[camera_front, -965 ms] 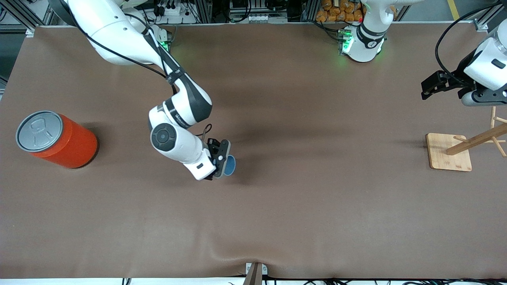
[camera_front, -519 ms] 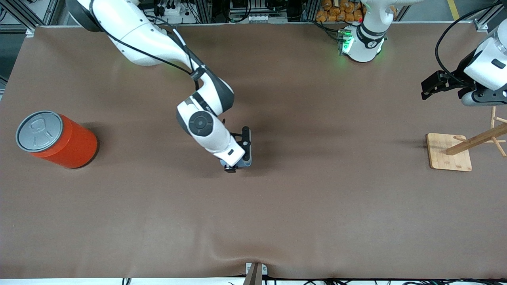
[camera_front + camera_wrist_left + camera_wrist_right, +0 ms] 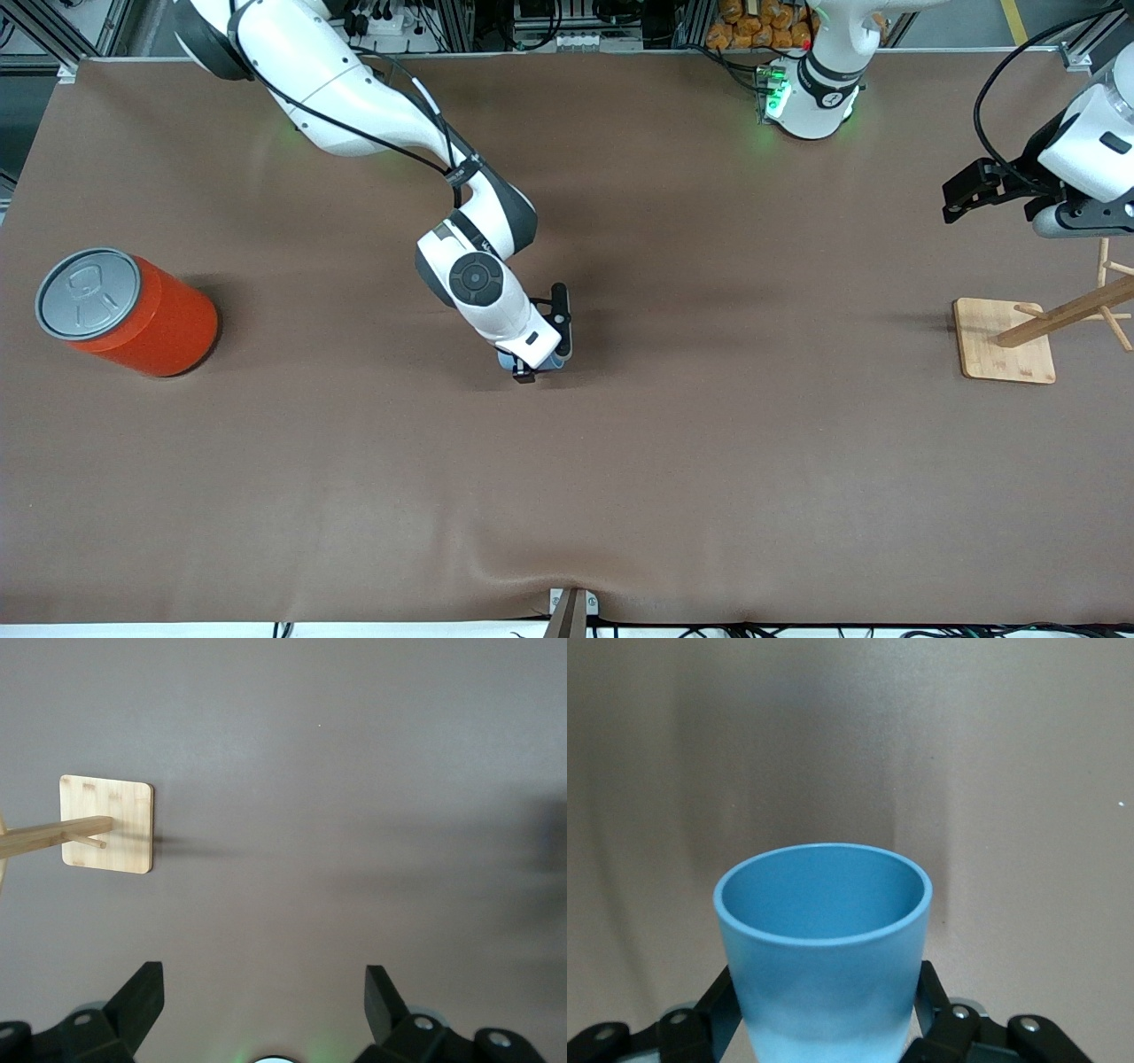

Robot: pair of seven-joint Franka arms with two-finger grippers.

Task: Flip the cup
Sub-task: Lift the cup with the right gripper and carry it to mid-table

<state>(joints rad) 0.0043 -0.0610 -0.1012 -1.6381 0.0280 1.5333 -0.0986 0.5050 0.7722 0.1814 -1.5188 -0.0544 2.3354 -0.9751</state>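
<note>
The small light-blue cup point(image 3: 824, 939) sits between the fingers of my right gripper point(image 3: 824, 1014), and both fingers press its sides near the narrow base. Its open mouth and blue inside show in the right wrist view. In the front view my right gripper point(image 3: 537, 363) is low over the middle of the table. It covers the cup point(image 3: 505, 360), of which only slivers of blue show. I cannot tell whether the cup touches the table. My left gripper point(image 3: 955, 202) waits open in the air at the left arm's end, with nothing between its fingers point(image 3: 142, 992).
A large orange can point(image 3: 133, 315) with a grey pull-tab lid stands at the right arm's end of the table. A wooden peg stand on a square base point(image 3: 1005, 353) is at the left arm's end, below my left gripper; its base point(image 3: 106, 824) shows in the left wrist view.
My right arm has carried the cup a little toward the left arm's end and turned its wrist, so the hand now covers the cup from above. The left arm has not moved.
</note>
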